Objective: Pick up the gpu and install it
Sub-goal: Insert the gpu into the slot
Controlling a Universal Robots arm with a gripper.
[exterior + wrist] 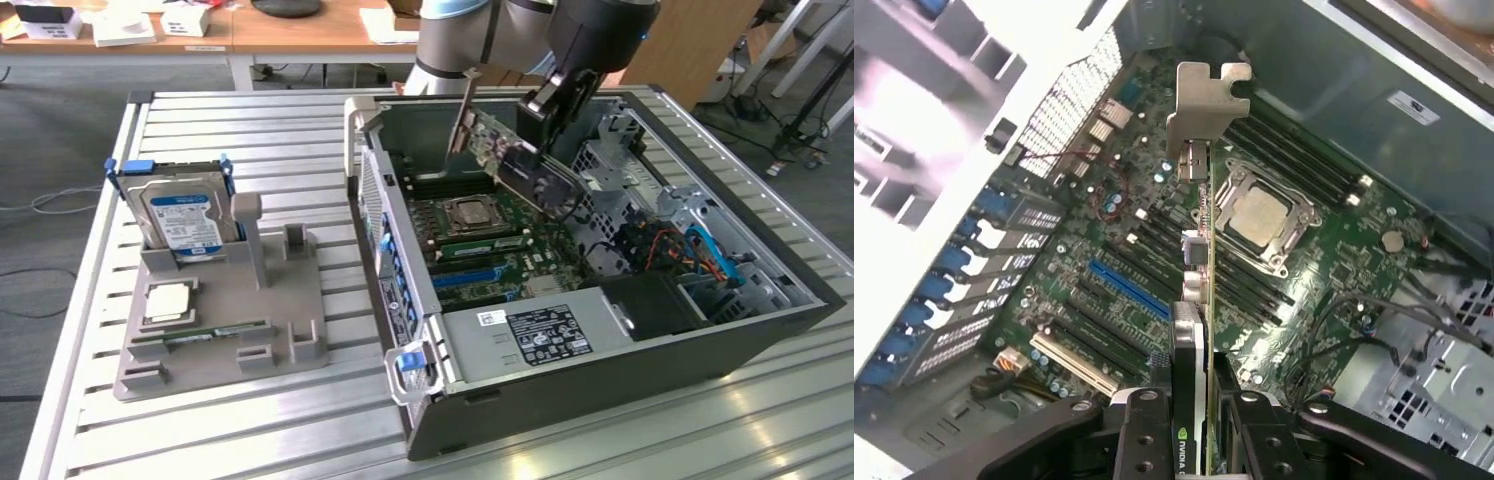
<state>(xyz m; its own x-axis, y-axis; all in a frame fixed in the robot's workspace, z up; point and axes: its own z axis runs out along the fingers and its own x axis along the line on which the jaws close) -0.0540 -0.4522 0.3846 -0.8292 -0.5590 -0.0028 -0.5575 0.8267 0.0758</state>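
Note:
The gpu [518, 160], a thin dark card with a greyish metal bracket, hangs tilted in the air over the open computer case [747, 345], above the motherboard [487, 250]. My gripper [558, 92] is shut on the card's upper end. In the wrist view the gpu [1208, 240] shows edge-on, its bracket pointing away from me, clamped between my gripper's [1199, 425] two black fingers [1142, 432]. Below it lie the processor socket [1259, 215] and the expansion slots, one of them blue [1129, 290]. The card touches no slot.
A grey holder [220, 330] stands on the slatted table at the exterior view's left, carrying a hard drive [184, 215], a processor chip [171, 300] and a memory stick. Inside the case sit the power supply [547, 333], cables [694, 250] and drive bays.

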